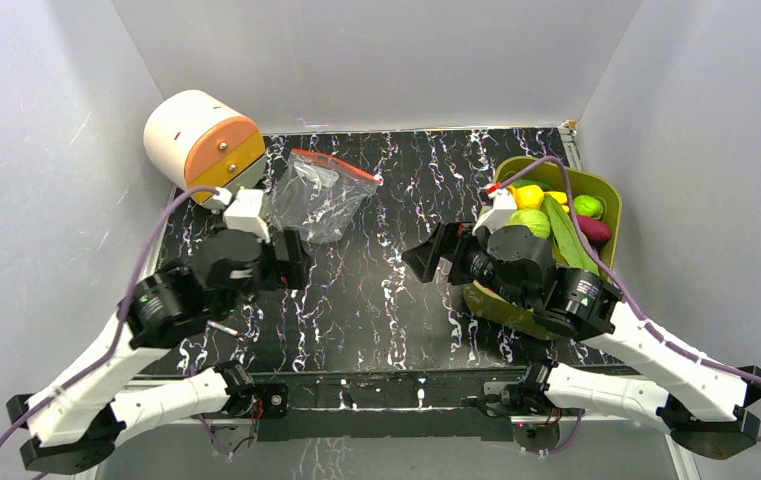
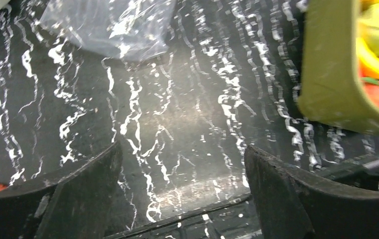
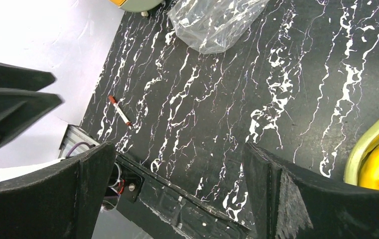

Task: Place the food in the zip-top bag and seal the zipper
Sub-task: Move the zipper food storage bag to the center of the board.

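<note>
Near the far left corner of the black white-veined tabletop [image 1: 376, 290], a clear crinkly plastic zip-top bag [image 1: 318, 197], lying flat with its thin red-orange zipper strip [image 1: 334, 162] along the far edge, just beside a cream-and-orange cylindrical container [image 1: 201, 135]. At the right edge, small glossy toy fruits and vegetables [image 1: 531, 195] in yellow, green and dark red, piled in an olive-green plastic tub [image 1: 606, 185]. Left end effector [image 1: 294, 258] on the near side of the bag, right end effector [image 1: 434, 255] beside the tub's left wall, both spread wide and holding nothing.
</note>
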